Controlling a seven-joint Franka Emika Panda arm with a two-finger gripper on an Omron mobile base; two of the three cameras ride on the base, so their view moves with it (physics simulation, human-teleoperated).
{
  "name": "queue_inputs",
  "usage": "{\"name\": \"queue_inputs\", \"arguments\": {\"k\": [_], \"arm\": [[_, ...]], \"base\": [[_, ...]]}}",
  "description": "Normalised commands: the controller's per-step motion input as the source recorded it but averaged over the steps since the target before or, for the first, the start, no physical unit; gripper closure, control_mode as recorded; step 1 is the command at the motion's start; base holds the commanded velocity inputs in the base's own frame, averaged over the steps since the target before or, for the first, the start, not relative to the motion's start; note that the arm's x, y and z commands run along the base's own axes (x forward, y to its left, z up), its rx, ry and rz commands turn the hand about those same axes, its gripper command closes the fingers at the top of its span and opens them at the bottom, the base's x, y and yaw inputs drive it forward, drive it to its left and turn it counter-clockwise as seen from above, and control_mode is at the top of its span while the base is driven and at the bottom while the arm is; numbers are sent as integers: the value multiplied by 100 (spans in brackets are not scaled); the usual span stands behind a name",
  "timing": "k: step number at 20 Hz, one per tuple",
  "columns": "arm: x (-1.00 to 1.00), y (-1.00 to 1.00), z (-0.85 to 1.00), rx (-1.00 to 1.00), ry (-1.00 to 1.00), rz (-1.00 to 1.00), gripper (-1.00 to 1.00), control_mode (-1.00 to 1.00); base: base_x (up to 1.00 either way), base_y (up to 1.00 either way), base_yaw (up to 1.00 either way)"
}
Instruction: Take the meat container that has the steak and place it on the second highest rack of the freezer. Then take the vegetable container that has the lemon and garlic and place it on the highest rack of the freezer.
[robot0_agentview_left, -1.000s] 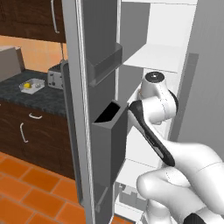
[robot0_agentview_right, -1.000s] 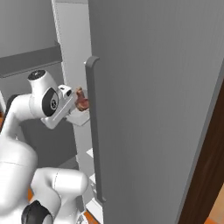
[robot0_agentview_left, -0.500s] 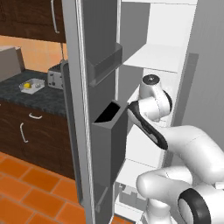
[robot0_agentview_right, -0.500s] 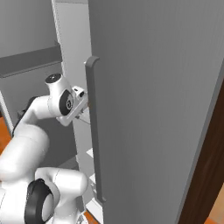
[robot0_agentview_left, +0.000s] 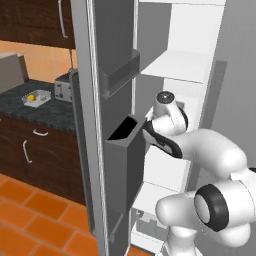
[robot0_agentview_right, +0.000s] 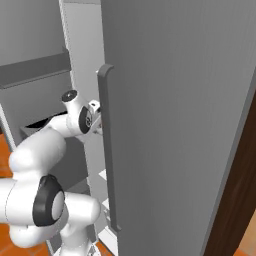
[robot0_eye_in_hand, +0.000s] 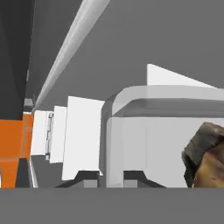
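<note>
In the hand view my gripper (robot0_eye_in_hand: 110, 178) is shut on the near wall of the clear meat container (robot0_eye_in_hand: 144, 140). The brown steak (robot0_eye_in_hand: 204, 154) lies in it at the right. In the left base view my wrist (robot0_agentview_left: 169, 107) reaches into the open freezer (robot0_agentview_left: 220, 100), below the highest rack (robot0_agentview_left: 182, 66). The second highest rack is partly hidden behind my arm. The vegetable container (robot0_agentview_left: 36, 98) sits on the dark counter at the far left with the yellow lemon (robot0_agentview_left: 31, 98) in it. The garlic is too small to make out.
The open freezer door (robot0_agentview_left: 117, 150) with its grey bins (robot0_agentview_left: 125, 160) stands close on my arm's left. The closed right door (robot0_agentview_right: 175, 125) and its long handle (robot0_agentview_right: 106, 150) stand close on the other side. A toaster (robot0_agentview_left: 62, 90) stands beside the vegetable container.
My hand has pushed deeper into the freezer with the container. The steak, seen beside the door edge a second ago in the right base view, is now behind that edge.
</note>
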Motion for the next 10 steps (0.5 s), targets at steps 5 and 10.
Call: {"name": "queue_inputs", "arguments": {"k": [5, 10], "arm": [[61, -7, -33, 0, -4, -3, 100, -100], [55, -26, -17, 0, -3, -2, 100, -100]], "base": [[0, 0, 0], [0, 0, 0]]}}
